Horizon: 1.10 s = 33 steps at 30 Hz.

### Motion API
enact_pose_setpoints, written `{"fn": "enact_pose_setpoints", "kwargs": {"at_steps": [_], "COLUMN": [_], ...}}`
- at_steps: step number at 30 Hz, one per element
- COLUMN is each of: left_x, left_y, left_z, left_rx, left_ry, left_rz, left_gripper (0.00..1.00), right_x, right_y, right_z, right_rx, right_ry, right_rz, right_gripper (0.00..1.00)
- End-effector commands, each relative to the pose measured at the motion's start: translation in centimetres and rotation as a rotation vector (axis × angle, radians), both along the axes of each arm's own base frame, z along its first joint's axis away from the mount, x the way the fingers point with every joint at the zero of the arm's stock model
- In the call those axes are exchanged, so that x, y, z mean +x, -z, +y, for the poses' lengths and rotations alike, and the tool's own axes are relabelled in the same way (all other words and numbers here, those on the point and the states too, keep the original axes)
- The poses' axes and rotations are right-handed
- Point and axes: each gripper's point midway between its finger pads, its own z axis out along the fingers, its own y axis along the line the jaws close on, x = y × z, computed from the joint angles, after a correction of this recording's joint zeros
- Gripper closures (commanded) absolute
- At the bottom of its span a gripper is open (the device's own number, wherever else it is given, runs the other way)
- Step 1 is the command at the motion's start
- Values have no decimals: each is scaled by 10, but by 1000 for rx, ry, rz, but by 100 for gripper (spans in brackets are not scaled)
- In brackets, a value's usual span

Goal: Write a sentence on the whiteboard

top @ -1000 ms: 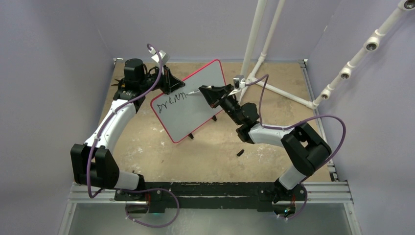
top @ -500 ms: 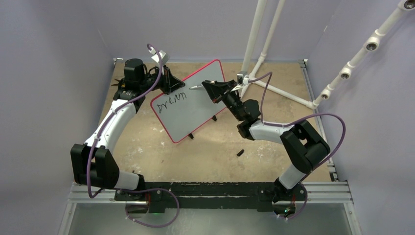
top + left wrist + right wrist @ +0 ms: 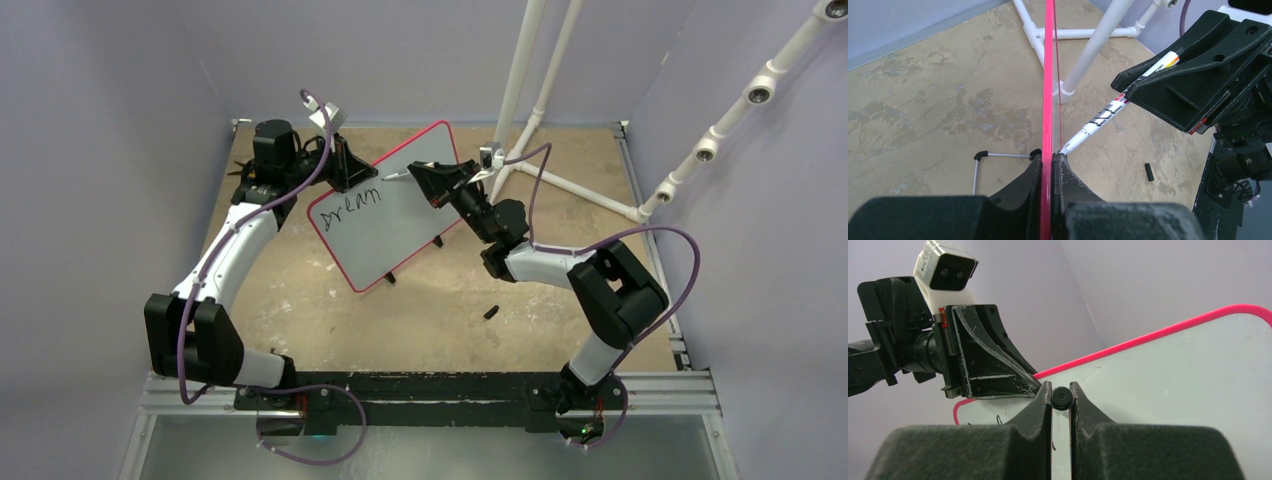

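The whiteboard [image 3: 400,220] with its red-pink rim stands tilted on small black feet at mid table. The sentence [image 3: 346,206] reads "Dream" in black near its upper left. My left gripper [image 3: 352,172] is shut on the board's top-left edge; in the left wrist view [image 3: 1050,156] the jaws clamp the red rim [image 3: 1048,75]. My right gripper [image 3: 428,180] is shut on a white marker [image 3: 398,177], whose tip points at the board just above and right of the word. The marker [image 3: 1108,112] tip sits close to the board face. The right wrist view shows my right gripper [image 3: 1061,390] on the marker's black end [image 3: 1061,398] before the board [image 3: 1173,370].
A black marker cap [image 3: 491,312] lies on the tan table right of the board, also in the left wrist view [image 3: 1149,171]. A white pipe frame [image 3: 520,90] stands behind the right gripper. The board's wire foot [image 3: 979,165] rests on the table.
My right gripper has moved up and back with the marker. The tip left the end of the word and now sits higher on the board. The last letter looks finished. The left arm is still.
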Motion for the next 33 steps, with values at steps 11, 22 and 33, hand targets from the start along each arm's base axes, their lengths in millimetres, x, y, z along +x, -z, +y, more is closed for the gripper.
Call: {"fn": "enact_pose_setpoints", "kwargs": {"at_steps": [11, 22, 33], "left_x": [-24, -23, -23], "left_y": [49, 51, 51], "left_z": [-13, -13, -13], "left_rx": [17, 17, 17], "left_ry": [81, 82, 82], "left_rz": [196, 199, 200], "left_gripper": [100, 100, 100], "right_x": [-1, -2, -3], "right_y": [-2, 7, 18], "right_z": [4, 4, 6], "right_rx": [24, 12, 3], "right_ry": [-30, -33, -43], "right_rz": [-8, 12, 34], "right_gripper": [100, 100, 100]}}
